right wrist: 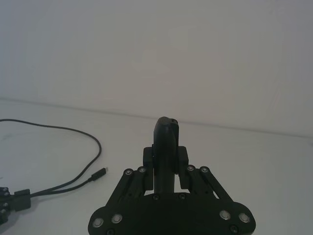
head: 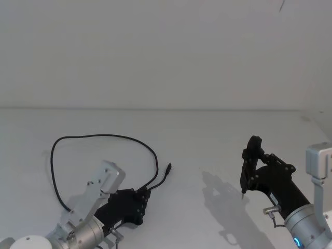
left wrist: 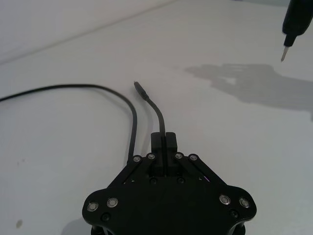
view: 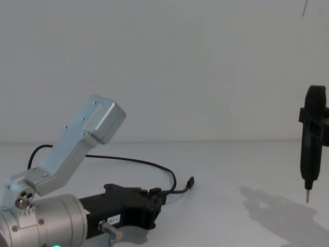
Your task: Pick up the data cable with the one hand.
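Note:
The data cable (head: 104, 136) lies in a wide black loop on the white table. Its small plug (head: 168, 167) points away from my left gripper (head: 147, 193). That gripper sits low over the table, shut on the cable a short way behind the plug (left wrist: 140, 89). In the left wrist view the fingers (left wrist: 157, 142) pinch one strand, while another strand of the data cable (left wrist: 73, 88) runs past beside them. The chest view shows the left gripper (view: 157, 198) with the cable (view: 133, 161) trailing back behind it. My right gripper (head: 252, 166) hovers at the right.
My right gripper (right wrist: 165, 159) is shut on an upright black pen-like tool (view: 312, 139) with a thin metal tip (head: 243, 196), held above the table. Its shadow (head: 223, 199) falls on the bare white surface between the arms. A white wall rises behind the table.

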Controlling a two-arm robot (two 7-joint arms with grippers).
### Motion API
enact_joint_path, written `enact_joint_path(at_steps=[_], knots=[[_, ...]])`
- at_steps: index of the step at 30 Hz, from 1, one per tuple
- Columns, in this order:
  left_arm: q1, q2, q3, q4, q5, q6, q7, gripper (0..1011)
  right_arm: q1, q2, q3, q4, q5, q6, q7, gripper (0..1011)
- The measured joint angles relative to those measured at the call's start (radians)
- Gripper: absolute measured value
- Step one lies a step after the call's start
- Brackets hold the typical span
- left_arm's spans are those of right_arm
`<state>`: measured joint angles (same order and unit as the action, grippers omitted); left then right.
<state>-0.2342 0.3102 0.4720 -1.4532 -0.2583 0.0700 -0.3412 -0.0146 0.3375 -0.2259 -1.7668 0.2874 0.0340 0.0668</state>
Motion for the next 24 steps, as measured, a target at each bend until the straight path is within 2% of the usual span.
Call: enact_joint_path(at_steps=[10, 24], knots=[[0.015, 0.005, -0.013, -0.054, 0.004, 0.001, -0.002, 40, 0.000, 0.000, 0.000, 0.000, 0.000, 0.000, 0.000, 279], [0.075, 0.048, -0.040, -0.191, -0.031, 0.045, -0.030, 40, 0.000, -0.002, 0.000, 0.000, 0.000, 0.001, 0.000, 279]])
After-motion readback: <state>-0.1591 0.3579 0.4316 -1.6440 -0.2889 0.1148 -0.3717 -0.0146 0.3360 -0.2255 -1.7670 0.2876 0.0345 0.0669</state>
